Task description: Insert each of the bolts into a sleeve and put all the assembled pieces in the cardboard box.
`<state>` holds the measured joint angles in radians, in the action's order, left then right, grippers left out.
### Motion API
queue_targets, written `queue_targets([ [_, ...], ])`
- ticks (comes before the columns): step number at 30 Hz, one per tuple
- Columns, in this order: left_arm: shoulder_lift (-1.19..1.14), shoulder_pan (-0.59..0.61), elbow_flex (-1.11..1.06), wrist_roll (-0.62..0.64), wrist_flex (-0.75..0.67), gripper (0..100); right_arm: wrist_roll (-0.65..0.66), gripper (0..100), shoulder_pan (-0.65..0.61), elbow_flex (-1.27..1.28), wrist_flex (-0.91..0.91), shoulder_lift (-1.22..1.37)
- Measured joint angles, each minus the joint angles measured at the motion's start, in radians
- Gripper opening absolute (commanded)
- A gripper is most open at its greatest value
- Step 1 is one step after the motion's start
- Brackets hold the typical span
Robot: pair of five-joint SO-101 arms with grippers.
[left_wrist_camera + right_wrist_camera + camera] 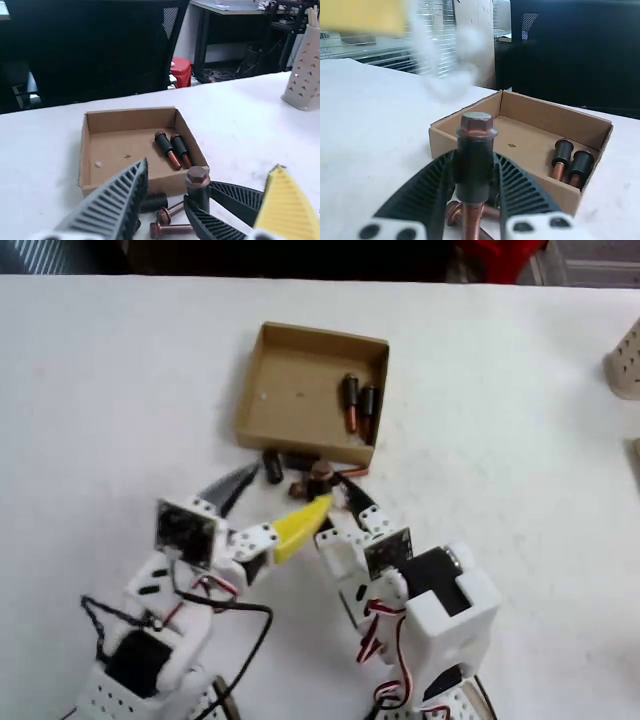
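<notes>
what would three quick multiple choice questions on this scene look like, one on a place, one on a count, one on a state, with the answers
1. Where do the loose bolts lie?
A) inside the cardboard box
B) on the table just outside the box's wall
C) at the table's far edge

2. How many assembled pieces lie in the box?
A) none
B) four
C) two

3. What state is the right gripper in?
A) shut on a sleeved bolt
B) open and empty
C) shut on the box's wall

Answers: 1 B, the left wrist view shows them on the table in front of the box; 2 C, two lie side by side in it; 3 A, it clamps the black sleeve, with the bolt's head on top.
</notes>
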<state>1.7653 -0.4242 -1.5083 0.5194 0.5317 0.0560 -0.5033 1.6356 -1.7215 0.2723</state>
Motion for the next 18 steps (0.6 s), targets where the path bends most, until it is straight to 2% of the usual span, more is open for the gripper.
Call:
queue_targets([
  [3, 0.046, 0.110, 0.000, 0.000, 0.044, 3, 0.000, 1.6, 0.014, 0.000, 0.000, 0.000],
  [4, 0.046, 0.160, 0.000, 0.000, 0.044, 1, 0.000, 1.6, 0.017, 0.000, 0.000, 0.000],
  [7, 0.049, 0.311, -0.003, 0.000, 0.044, 8, 0.000, 1.6, 0.017, 0.000, 0.000, 0.000],
  [10, 0.049, 0.439, -0.060, 0.000, 0.044, 7, 0.000, 1.6, 0.017, 0.000, 0.000, 0.000],
  [13, 0.049, 0.493, -0.169, 0.000, 0.046, 4, 0.000, 1.6, 0.017, 0.000, 0.000, 0.000],
  [18, 0.049, 0.560, -0.186, 0.000, 0.150, 2, 0.000, 1.6, 0.021, 0.000, 0.000, 0.000],
])
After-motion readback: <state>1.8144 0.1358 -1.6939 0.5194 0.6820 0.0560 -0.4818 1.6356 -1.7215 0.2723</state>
